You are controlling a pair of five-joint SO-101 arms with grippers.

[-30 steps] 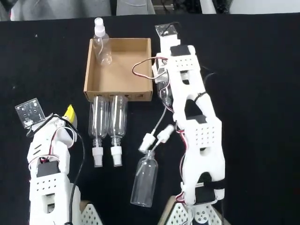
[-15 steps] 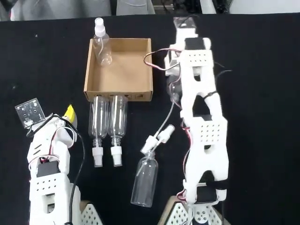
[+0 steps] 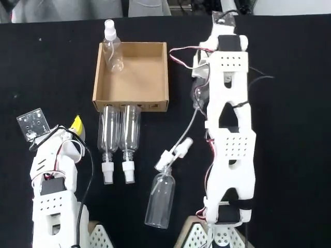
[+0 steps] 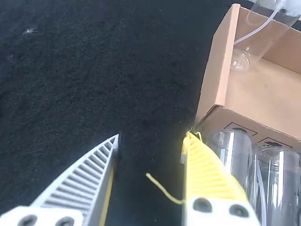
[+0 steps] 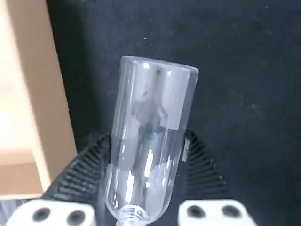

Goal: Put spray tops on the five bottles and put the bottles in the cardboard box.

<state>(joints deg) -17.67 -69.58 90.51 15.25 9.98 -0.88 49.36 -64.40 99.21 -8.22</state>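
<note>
My right gripper is shut on a clear, topless bottle, held just right of the cardboard box; in the high view this gripper is under the outstretched arm. One capped bottle leans on the box's far left rim. Two capped bottles lie side by side in front of the box. A topless bottle lies near the arm bases, with two loose spray tops just above its neck. My left gripper is open over bare cloth, left of the box.
The table is covered in black cloth. The right arm stretches along the table right of the box. A thin dip tube trails from one of the loose spray tops toward that arm. Cloth lies bare at the far left and far right.
The right arm has swung rightward and extended farther back, carrying the bottle away from the box's right wall. The left arm and the other bottles have not moved.
</note>
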